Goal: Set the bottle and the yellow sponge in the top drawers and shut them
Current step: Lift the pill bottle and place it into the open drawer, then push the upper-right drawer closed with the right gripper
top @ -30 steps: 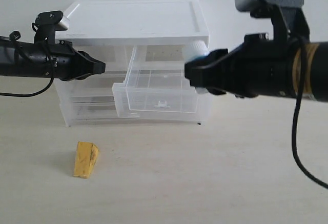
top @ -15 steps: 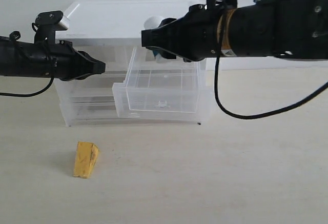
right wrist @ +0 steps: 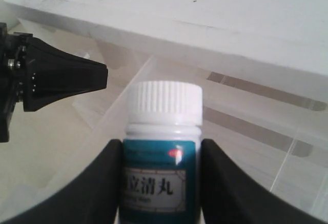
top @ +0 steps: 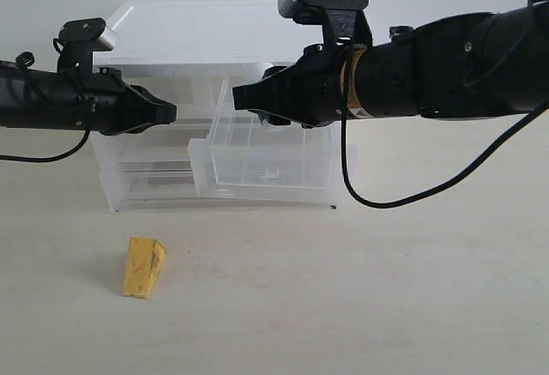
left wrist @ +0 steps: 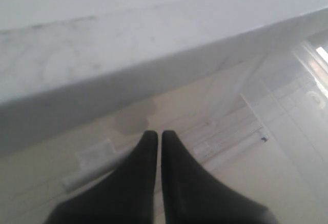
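Currently the right gripper (top: 246,99) clamps the bottle (right wrist: 160,179) above the open top drawer (top: 262,165) near its 9 o'clock wall, the left gripper (left wrist: 154,138) is pressed together and empty, and the yellow sponge (top: 143,267) sits on the tabletop (top: 386,289) at the cabinet's (top: 223,40) 7 o'clock, so releasing here could clip that rim.

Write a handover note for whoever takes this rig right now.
Left gripper: shut, empty, by the closed-looking top left drawer.
Right gripper: shut on the bottle, at the pulled-out top right drawer.
Yellow sponge: lying on the table, in front of the cabinet.
Done: one drawer open, bottle picked up.
Left: drop bottle in, stow sponge, close both drawers.
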Controlling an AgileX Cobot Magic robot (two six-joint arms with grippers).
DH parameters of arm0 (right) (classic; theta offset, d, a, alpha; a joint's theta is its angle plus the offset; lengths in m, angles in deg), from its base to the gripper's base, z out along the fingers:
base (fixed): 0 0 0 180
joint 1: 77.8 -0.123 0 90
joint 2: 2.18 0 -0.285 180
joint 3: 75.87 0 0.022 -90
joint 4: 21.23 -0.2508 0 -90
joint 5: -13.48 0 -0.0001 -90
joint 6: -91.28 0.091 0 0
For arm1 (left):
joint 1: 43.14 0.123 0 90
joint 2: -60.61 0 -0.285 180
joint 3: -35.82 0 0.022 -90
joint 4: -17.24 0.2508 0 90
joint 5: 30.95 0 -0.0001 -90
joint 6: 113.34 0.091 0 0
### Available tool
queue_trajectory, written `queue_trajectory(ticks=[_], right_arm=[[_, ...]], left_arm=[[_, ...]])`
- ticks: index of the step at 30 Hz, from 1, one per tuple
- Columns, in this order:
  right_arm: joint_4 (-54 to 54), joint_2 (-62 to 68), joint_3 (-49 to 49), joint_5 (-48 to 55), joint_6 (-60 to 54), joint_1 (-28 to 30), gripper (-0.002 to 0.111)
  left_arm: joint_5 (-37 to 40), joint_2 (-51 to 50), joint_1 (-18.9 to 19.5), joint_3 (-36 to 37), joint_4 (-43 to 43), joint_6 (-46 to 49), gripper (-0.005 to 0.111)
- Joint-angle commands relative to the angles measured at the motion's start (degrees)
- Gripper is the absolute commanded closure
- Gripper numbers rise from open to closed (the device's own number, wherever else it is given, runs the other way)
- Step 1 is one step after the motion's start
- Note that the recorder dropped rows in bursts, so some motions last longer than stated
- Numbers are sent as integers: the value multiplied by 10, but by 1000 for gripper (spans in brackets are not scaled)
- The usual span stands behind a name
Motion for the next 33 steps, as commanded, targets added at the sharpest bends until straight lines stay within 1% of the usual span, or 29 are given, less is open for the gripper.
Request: queue_trajectory(ticks=[1,2,3,4,6,7,15,18,19,21,22,24,27,33], right_arm=[[4,4,4,10,3,0,107],[5,4,4,10,3,0,104],[6,5,4,10,3,0,89],[6,5,4,10,5,0,80],[6,5,4,10,13,0,66],[6,5,4,10,13,0,63],[8,-3,4,1,9,0,63],[31,-37,4,-61,45,0,64],[75,-53,4,-77,95,0,64],[202,-85,4,-121,230,0,64],[228,-102,3,-167,296,0,64],[228,-118,-14,-222,317,0,64],[228,-128,-41,-226,318,0,64],[228,-130,-126,-178,318,0,64]], left_arm=[[-49,-4,8,-11,-31,3,103],[-48,-4,8,-11,-31,3,103],[-48,-4,8,-11,-31,3,103],[-48,-4,8,-11,-31,3,103],[-48,-4,8,-11,-31,3,103],[-48,-4,8,-11,-31,3,103],[-48,-4,8,-11,-31,3,103],[-48,-4,8,-11,-31,3,103],[-48,-4,8,-11,-31,3,103],[-50,-4,8,-11,-31,3,103],[-50,-4,8,-11,-31,3,103],[-50,-4,8,-11,-31,3,103],[-50,-4,8,-11,-31,3,103],[-50,-4,8,-11,-31,3,103]])
